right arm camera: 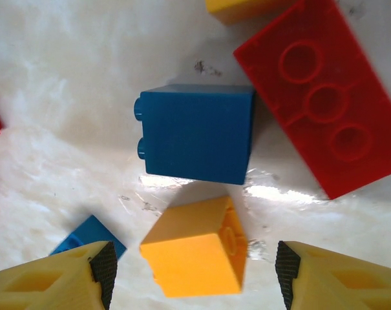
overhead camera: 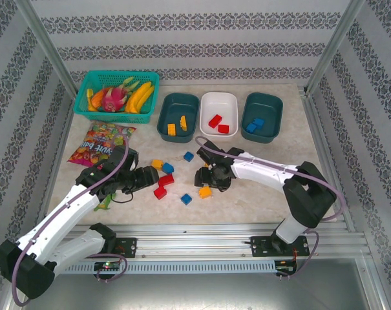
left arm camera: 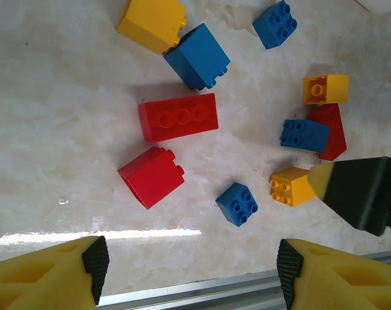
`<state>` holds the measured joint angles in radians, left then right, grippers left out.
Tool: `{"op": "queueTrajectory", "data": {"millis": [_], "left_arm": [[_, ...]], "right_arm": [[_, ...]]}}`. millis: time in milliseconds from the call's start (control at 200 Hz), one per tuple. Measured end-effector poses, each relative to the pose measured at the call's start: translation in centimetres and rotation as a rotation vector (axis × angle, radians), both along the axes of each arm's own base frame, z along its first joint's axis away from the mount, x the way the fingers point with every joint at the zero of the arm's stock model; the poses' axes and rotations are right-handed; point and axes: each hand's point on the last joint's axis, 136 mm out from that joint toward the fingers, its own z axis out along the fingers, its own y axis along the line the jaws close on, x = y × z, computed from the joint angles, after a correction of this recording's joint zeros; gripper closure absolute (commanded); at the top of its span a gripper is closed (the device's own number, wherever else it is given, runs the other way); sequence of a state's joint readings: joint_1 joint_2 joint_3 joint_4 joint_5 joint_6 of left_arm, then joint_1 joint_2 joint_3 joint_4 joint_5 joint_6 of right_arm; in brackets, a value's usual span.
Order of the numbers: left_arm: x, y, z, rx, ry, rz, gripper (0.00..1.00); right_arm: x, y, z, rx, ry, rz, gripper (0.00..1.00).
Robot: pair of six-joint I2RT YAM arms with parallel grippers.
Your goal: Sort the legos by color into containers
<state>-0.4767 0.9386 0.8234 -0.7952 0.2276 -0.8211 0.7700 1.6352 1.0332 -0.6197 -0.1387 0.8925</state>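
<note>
- Step in hand, I reckon: grabbing the next loose one. The right claw (right arm camera: 195,271) is open, with a finger on each side of a yellow lego (right arm camera: 194,252), and isn't squeezing it.
- The left claw (left arm camera: 192,258) is open too, with nothing between its fingers. It hovers over bare worktop (left arm camera: 53,161) on the arms' side of the white tub (overhead camera: 220,104).
- Next move, my guess: the right claw moves on past that yellow one, shuts on the blue one beyond it, lifts it and carries it to the teal tub (overhead camera: 182,106) just right of the white tub. A yellow lego sits just beside it, so lift straight up.
- Tubs: three in a row.
- The white tub holds two reds (overhead camera: 214,121).
- The teal one on its left holds two yellows (overhead camera: 171,129).
- The other teal tub (overhead camera: 265,106), on the white tub's right, holds two blues (overhead camera: 254,124).
- Loose legos (left arm camera: 178,116): ten, all scattered on the arms' side of the white tub. That's three yellow, four blue and three red.
- So sixteen in all, six sorted.
- Claws: two.
</note>
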Motion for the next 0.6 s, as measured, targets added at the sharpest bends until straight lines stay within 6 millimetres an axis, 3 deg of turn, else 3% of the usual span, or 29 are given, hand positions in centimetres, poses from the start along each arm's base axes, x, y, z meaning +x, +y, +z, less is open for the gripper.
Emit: {"op": "queueTrajectory", "data": {"millis": [420,600], "left_arm": [[0.0,0.0,0.1,-0.002,-0.003,0.000,0.27],[0.0,0.0,0.1,-0.002,-0.004,0.000,0.28]], "right_arm": [[3.5,0.5,-1.8,-0.022,0.035,-0.149,0.31],[3.8,0.8,-2.5,-0.033,0.050,-0.167,0.35]]}}
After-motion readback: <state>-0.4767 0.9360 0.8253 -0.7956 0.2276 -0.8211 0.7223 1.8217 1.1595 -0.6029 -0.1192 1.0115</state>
